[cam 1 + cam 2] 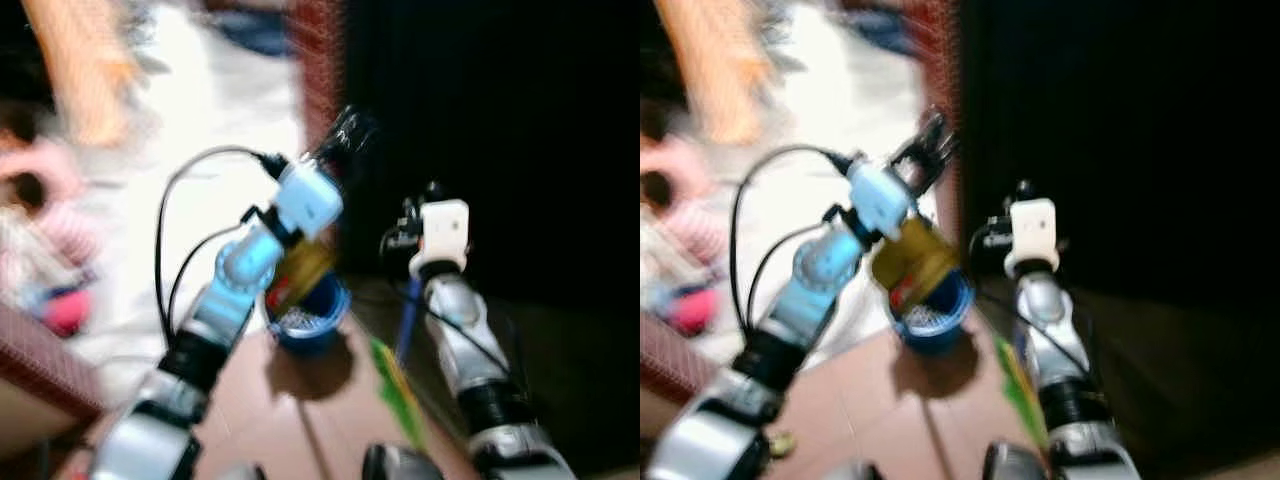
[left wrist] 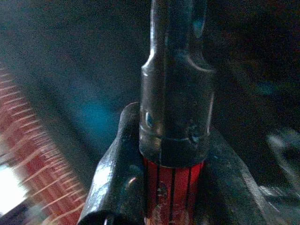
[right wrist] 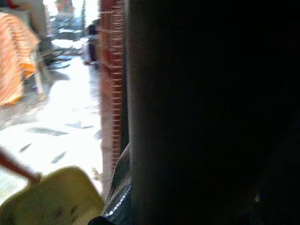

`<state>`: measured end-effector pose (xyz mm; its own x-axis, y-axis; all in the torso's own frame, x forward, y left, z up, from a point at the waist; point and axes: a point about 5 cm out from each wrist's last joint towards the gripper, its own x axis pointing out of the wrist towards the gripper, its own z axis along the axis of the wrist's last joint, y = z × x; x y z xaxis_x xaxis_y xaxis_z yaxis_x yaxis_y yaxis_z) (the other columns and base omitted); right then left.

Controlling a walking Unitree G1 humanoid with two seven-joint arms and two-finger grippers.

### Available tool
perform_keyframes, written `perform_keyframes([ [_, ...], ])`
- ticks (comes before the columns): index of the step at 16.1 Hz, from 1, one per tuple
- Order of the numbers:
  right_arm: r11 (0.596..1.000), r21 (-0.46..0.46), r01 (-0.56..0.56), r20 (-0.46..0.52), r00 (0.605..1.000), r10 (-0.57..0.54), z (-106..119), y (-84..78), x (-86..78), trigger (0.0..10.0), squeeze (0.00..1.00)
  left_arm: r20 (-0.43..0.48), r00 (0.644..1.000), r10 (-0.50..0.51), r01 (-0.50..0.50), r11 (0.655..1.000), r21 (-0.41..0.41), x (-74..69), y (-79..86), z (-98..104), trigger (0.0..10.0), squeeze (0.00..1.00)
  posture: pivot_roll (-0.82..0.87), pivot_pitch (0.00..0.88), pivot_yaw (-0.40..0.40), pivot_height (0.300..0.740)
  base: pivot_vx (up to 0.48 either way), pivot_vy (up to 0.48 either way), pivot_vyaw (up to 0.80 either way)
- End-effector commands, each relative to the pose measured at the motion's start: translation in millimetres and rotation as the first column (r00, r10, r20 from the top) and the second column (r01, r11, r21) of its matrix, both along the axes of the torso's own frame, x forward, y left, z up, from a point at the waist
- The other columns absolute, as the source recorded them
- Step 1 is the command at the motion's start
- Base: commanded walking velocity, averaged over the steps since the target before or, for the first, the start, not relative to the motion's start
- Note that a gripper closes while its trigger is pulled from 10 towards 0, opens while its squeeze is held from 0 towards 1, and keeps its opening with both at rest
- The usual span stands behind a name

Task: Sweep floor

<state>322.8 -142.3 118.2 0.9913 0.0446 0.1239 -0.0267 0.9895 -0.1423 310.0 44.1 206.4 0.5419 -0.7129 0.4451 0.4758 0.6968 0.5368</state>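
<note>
The views are blurred. My left gripper (image 1: 343,131) is raised in front of a brick wall edge, shut on a red ribbed handle (image 2: 172,186) with a dark cap (image 2: 176,110); a black finger (image 2: 112,178) presses each side. A yellow dustpan (image 1: 302,266) hangs under that arm and also appears as a yellow dustpan (image 3: 51,199) on a red handle. My right arm's white wrist (image 1: 444,233) points into a dark doorway. A blue rod (image 1: 405,322) and a green strip (image 1: 396,388) run beside that arm.
A blue basket (image 1: 312,316) stands on the reddish-brown floor (image 1: 300,420) under the dustpan. A red brick pillar (image 3: 111,79) borders the dark opening (image 1: 500,140). Bright pale floor (image 1: 220,110) lies beyond, with pink things (image 1: 55,200) at the left and orange cloth (image 3: 14,56).
</note>
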Motion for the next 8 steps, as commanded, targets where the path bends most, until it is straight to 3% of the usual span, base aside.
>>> perform_keyframes([
  [1, 1.000, -0.022, -0.016, 0.030, 0.999, 0.017, 8, 1.7, 3.8, 10.0, 0.00, 0.081, 0.996, -0.030, 0.031, 1.000, -0.006, -5.9, -1.4, 13, 10.0, 0.00, -0.11, 0.000, 0.048, 0.740, 0.000, 0.000, 0.00],
  [5, 1.000, -0.024, -0.016, 0.029, 0.999, 0.016, 8, 1.8, 3.0, 10.0, 0.00, 0.064, 0.998, 0.030, -0.028, 0.999, -0.040, -0.4, 10.2, 15, 10.0, 0.00, -0.11, 0.000, 0.043, 0.740, 0.000, 0.000, 0.00],
  [8, 1.000, -0.022, -0.019, 0.030, 0.999, 0.019, 7, 1.4, 2.1, 10.0, 0.00, 0.125, 0.988, 0.085, -0.078, 0.995, -0.065, 1.7, 18.8, 25, 10.0, 0.00, -0.11, 0.000, 0.036, 0.740, 0.000, 0.000, 0.00],
])
